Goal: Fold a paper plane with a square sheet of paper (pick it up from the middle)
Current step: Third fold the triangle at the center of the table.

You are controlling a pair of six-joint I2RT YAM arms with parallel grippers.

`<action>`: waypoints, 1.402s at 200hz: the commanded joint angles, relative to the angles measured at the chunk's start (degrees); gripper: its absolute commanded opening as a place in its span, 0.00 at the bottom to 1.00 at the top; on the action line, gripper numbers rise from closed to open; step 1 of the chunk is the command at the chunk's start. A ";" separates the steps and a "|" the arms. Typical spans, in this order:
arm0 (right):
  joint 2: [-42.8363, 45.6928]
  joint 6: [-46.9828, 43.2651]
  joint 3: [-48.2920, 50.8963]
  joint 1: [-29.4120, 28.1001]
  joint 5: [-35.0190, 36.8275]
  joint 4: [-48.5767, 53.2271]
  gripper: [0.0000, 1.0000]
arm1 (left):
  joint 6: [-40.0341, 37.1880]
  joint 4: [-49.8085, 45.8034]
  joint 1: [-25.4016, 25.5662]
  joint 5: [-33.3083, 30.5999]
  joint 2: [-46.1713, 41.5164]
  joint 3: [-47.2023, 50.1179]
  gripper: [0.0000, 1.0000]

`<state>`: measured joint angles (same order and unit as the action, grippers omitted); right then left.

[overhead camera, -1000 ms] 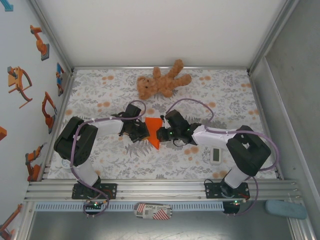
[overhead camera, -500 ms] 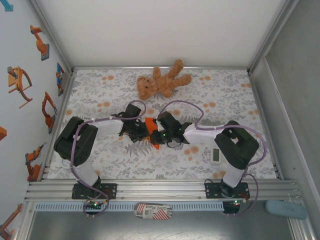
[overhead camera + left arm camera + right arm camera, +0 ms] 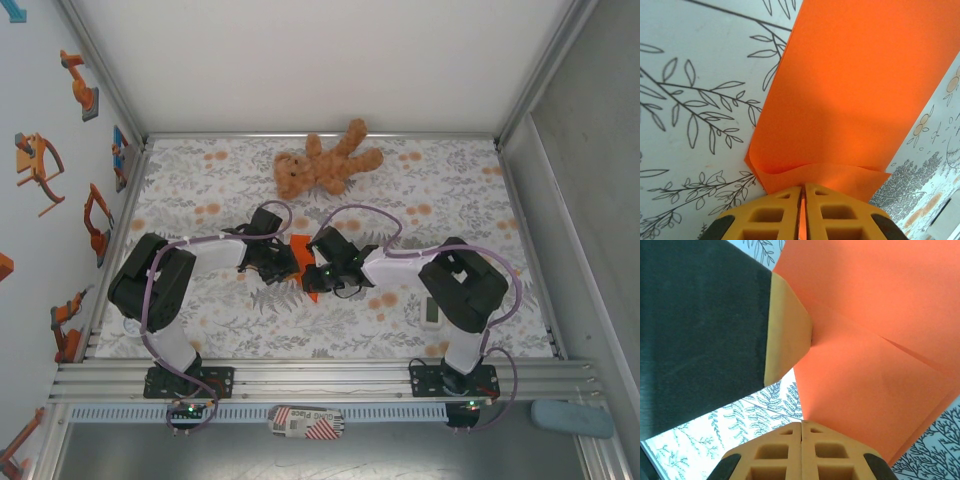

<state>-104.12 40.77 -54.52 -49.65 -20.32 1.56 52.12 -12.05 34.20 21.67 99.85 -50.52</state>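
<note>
One orange sheet (image 3: 303,243) lies mid-table, more hidden now that the right gripper (image 3: 318,268) has slid towards the left gripper (image 3: 288,262); one teddy bear (image 3: 320,165) beyond. Left wrist: jaws pinch the sheet's edge. Right wrist: jaws pressed together beside the sheet.

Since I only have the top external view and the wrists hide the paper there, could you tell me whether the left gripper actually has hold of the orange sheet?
Observer: Yes. In the left wrist view the left gripper is nearly shut on the near edge of the orange sheet, with a sliver of orange showing between its fingers.
Operator: Thank you. And the right one?
Observer: The right gripper is shut. The sheet's edge reaches its fingertips, but I cannot tell whether it is caught between them.
Operator: Is any fold in yet?
Observer: The right wrist view shows one straight crease running slantwise across the sheet.
</note>
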 commanded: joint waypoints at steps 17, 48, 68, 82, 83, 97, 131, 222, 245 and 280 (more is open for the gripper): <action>-1.17 0.71 -1.46 -0.26 0.32 1.69 0.00 | -0.24 -3.59 0.34 -2.29 1.31 1.31 0.14; -1.53 0.63 -1.43 -0.26 0.28 1.78 0.00 | -0.32 -4.35 0.33 -3.15 2.09 1.22 0.13; -1.51 0.49 -1.38 -0.25 0.36 1.95 0.00 | -0.26 -4.56 0.34 -3.69 2.62 1.40 0.13; -1.66 0.45 -1.20 -0.29 0.36 2.04 0.00 | -0.19 -4.64 0.33 -3.87 2.97 1.40 0.13; -1.64 0.45 -1.20 -0.28 0.36 2.04 0.00 | -0.18 -4.69 0.30 -3.89 2.97 1.39 0.13; -1.71 0.34 -1.11 -0.30 0.36 2.20 0.00 | -0.24 -4.99 0.34 -4.11 3.39 1.23 0.13; -1.79 -0.38 -0.74 -0.28 0.36 3.55 0.00 | -0.33 -5.93 0.35 -4.79 4.41 0.96 0.13; 0.51 -3.13 2.21 -0.27 -1.51 6.61 0.00 | -0.80 -7.10 0.21 -5.84 6.05 0.49 0.13; 1.93 -3.81 3.60 -0.29 -1.74 7.33 0.00 | -0.83 -7.11 0.21 -5.81 6.32 0.36 0.13; 4.53 -3.96 7.00 -0.30 -1.93 7.69 0.00 | -0.90 -7.20 0.26 -5.78 6.32 0.24 0.13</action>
<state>-101.82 37.89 -50.81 -49.65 -21.41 3.84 52.05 -14.85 34.13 21.54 101.23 -52.49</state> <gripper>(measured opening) 0.049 0.129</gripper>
